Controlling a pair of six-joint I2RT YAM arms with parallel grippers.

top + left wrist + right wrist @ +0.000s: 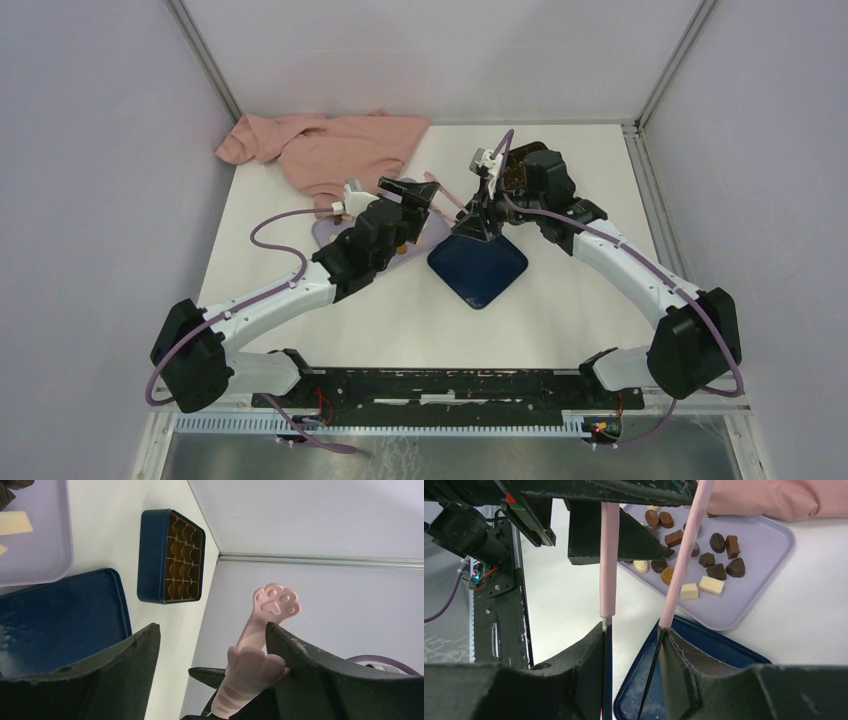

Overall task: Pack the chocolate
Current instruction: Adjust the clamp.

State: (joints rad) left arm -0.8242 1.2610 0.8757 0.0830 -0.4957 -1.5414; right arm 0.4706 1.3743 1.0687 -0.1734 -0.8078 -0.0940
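Worktop (560, 320) with a pink cloth (340, 145) at the rear and both arms reaching to its middle. A lilac tray (769, 545) lies in front of the cloth. Just beside the tray lie a dark blue lid (480, 265) and a dark blue box (151, 555), whose grid cells all appear unfilled.

The left gripper (212, 627) hangs over the tray. Its jaws stand wide apart and clamp nothing, though the paw-shaped end (276, 602) of the tongs (609, 560) leans on one finger. The right gripper (632, 630) hangs over the lid's edge, its jaws closed around the two arms of the tongs. The pads appear to bear on both arms, which remain spread.

The chocolate (707, 560), dark, brown and cream pieces, lies loose on the tray, none packed. It sits straight ahead of the right jaws. The tongs' long axis runs from those jaws toward the tray, and their far part passes behind the left gripper. The left arm is nearer, but the right arm carries the tool. The next move probably depends on the tongs clearing the left jaws.
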